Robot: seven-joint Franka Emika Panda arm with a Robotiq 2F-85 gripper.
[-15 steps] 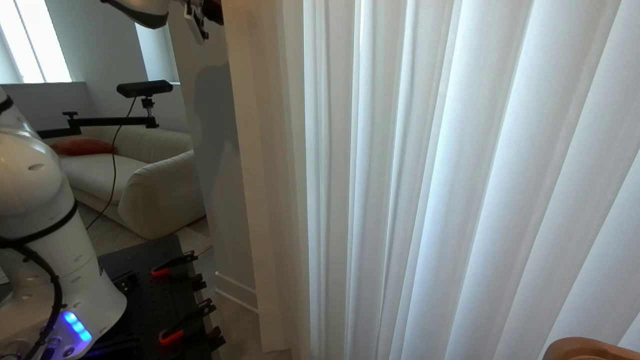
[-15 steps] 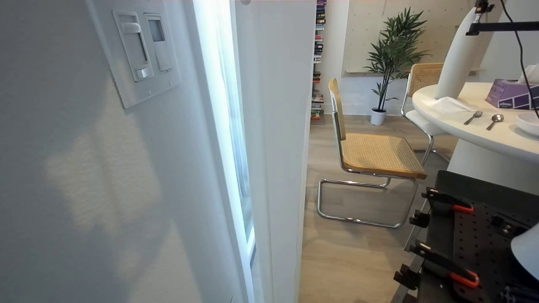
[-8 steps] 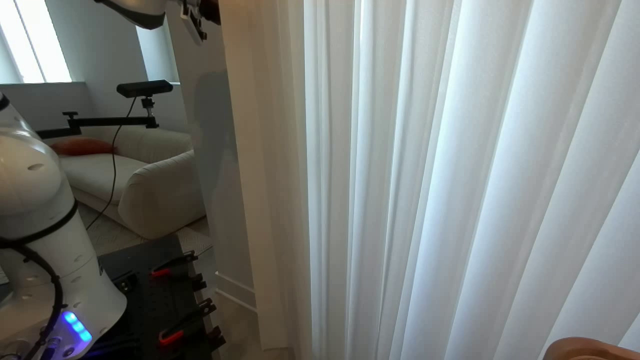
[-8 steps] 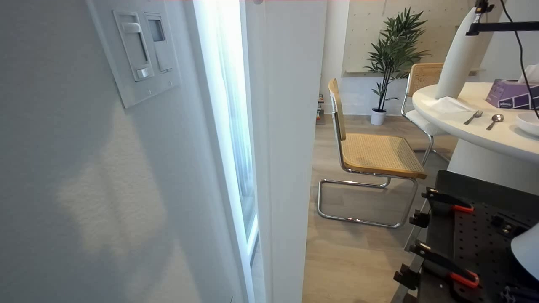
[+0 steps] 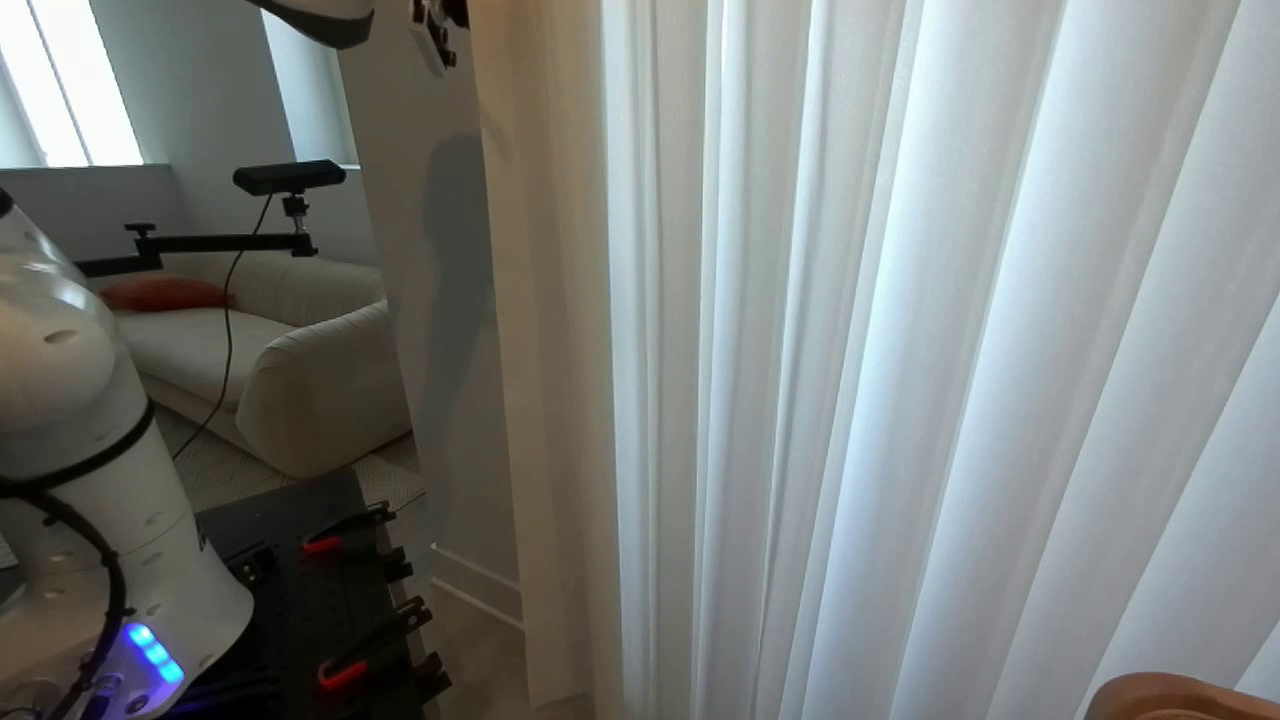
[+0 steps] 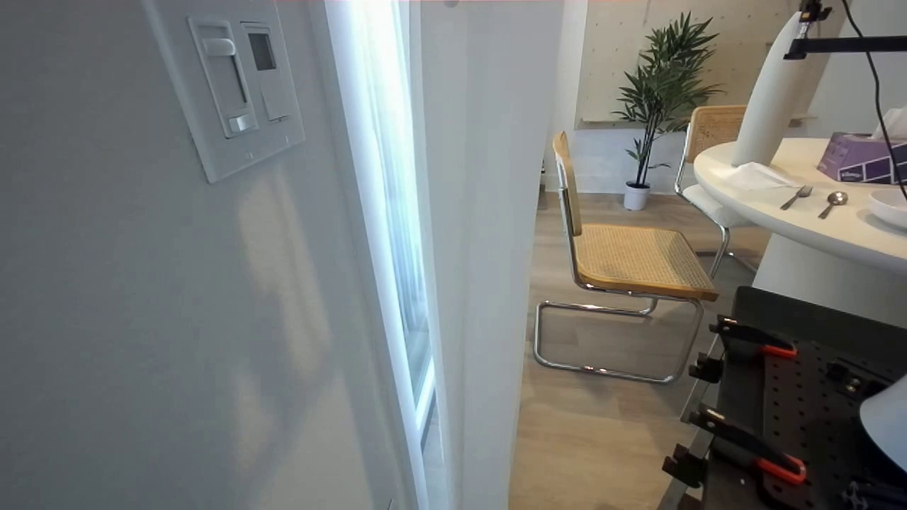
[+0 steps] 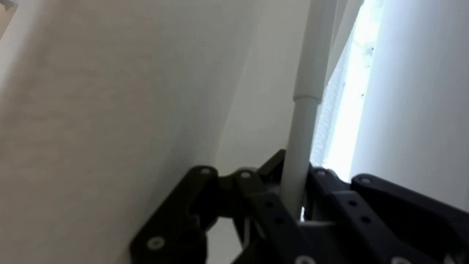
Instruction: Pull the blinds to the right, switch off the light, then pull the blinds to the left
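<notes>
Gripper point(image 7: 295, 168): black fingers point(image 7: 276, 162) pinched together on the rod point(image 7: 312, 66); the contact faces are out of sight. In an exterior view the top edge and the curtain point(image 5: 820, 360) cut the tips off.
Rod: white, smooth, round, a wider sleeve above and a slimmer length below; its upper end leaves the wrist view, its lower end is lost among the fingers.
Curtain: in both exterior views; slightly sheer white pleats fill the middle and right, cropped above, below and at the right. In an exterior view its end panel point(image 6: 489, 248) hangs upright just right of a bright gap point(image 6: 386, 184).
Bright gap: overexposed, detail washed out.
Switch point(image 6: 254, 92): pale plate on the matte wall point(image 6: 106, 248), upper left, top cropped; carries a slider point(image 6: 220, 47) and a flat rocker point(image 6: 275, 95). On or off, cannot tell.
Brown thing point(image 5: 1180, 695): rounded, mostly cropped at the lower right corner, hard to identify.
Bench point(image 6: 801, 386): black, perforated, with red-and-black clamps point(image 6: 758, 336), cropped.
Chair point(image 6: 638, 262): woven seat, wooden frame, bent chrome tube.
Sofa point(image 5: 320, 390): cream, plump, partly behind the arm point(image 5: 70, 380).
Arm: glossy white rounded shells; base cropped at left, middle joints out of frame, a curved piece dipping in at the top edge near the curtain's left border.
</notes>
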